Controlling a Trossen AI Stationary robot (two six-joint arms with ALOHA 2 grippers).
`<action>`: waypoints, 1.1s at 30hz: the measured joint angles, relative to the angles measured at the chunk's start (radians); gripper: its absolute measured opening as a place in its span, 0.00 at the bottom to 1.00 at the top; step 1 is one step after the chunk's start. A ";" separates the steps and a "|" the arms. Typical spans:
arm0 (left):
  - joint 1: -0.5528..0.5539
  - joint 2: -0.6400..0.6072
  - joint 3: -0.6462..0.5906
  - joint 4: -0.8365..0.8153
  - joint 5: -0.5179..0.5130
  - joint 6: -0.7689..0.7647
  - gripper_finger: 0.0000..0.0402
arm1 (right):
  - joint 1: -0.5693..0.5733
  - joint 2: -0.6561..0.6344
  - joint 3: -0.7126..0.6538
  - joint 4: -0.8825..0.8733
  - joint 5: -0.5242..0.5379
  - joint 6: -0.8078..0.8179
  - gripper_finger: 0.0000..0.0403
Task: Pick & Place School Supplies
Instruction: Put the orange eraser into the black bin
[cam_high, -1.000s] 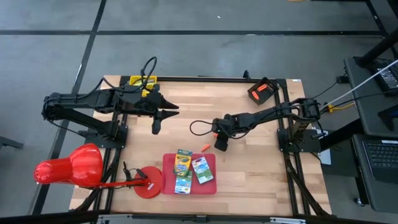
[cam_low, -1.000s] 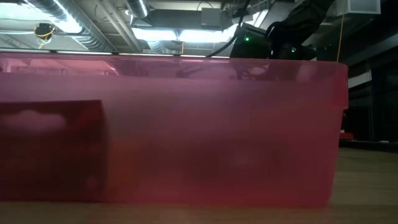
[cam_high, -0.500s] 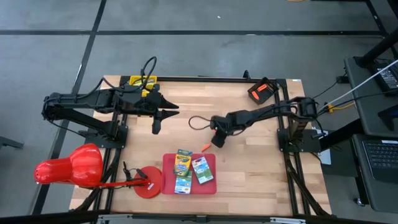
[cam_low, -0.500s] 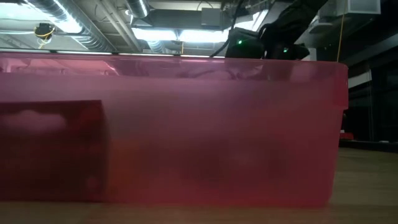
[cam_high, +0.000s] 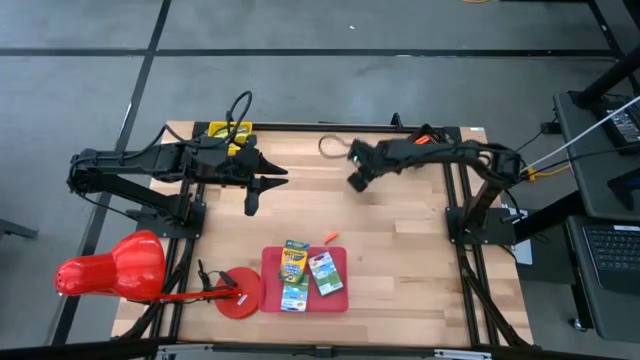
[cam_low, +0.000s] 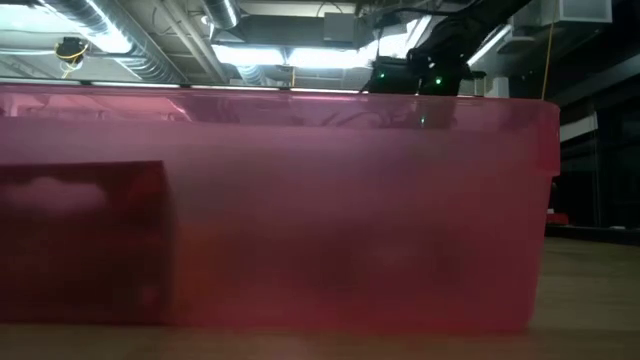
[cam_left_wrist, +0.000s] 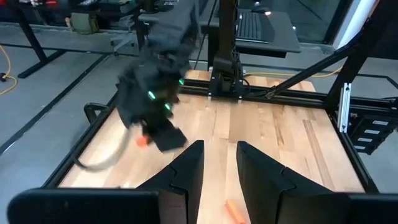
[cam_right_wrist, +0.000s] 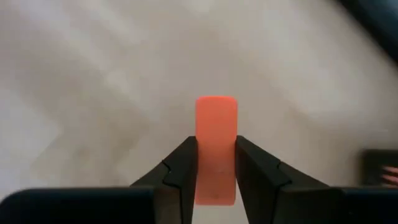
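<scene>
My right gripper (cam_high: 357, 180) is over the far middle of the table, shut on a short orange stick (cam_right_wrist: 216, 124). It also shows in the left wrist view (cam_left_wrist: 163, 138). My left gripper (cam_high: 251, 204) waits over the table's left part, fingers a little apart and empty (cam_left_wrist: 219, 167). Another orange stick (cam_high: 328, 238) lies flat on the wood just beyond the red tray (cam_high: 340, 297). In the tray lie a yellow-green crayon box (cam_high: 293, 272) and a green-white pack (cam_high: 326, 272). My right gripper pinches the orange stick between its two fingers by its two long sides (cam_right_wrist: 216, 146). The fingers lie along the stick, and its free end (cam_right_wrist: 216, 107) sticks out past the fingertips. The stick is lifted clear of the table.
A big red cone-shaped object (cam_high: 110, 268) and a red disc (cam_high: 240, 292) sit at the near left. An orange-black item (cam_high: 422, 145) and a yellow item (cam_high: 228, 132) lie at the far edge. In the low view a translucent red wall (cam_low: 280, 210) blocks most of the table.
My right gripper has gone from the table's middle, beside the loose orange stick, toward the far edge. The loose stick and the tray's contents have stayed where they were.
</scene>
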 joint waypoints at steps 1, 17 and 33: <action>0.000 0.000 0.000 0.000 0.000 0.000 0.23 | -0.028 -0.016 0.002 -0.010 0.006 -0.001 0.25; 0.000 0.000 0.000 0.003 -0.022 -0.010 0.23 | -0.452 -0.113 0.001 -0.221 0.139 -0.042 0.25; 0.000 0.000 0.000 0.013 -0.029 -0.043 0.23 | -0.595 -0.114 0.001 -0.287 0.051 -0.134 0.43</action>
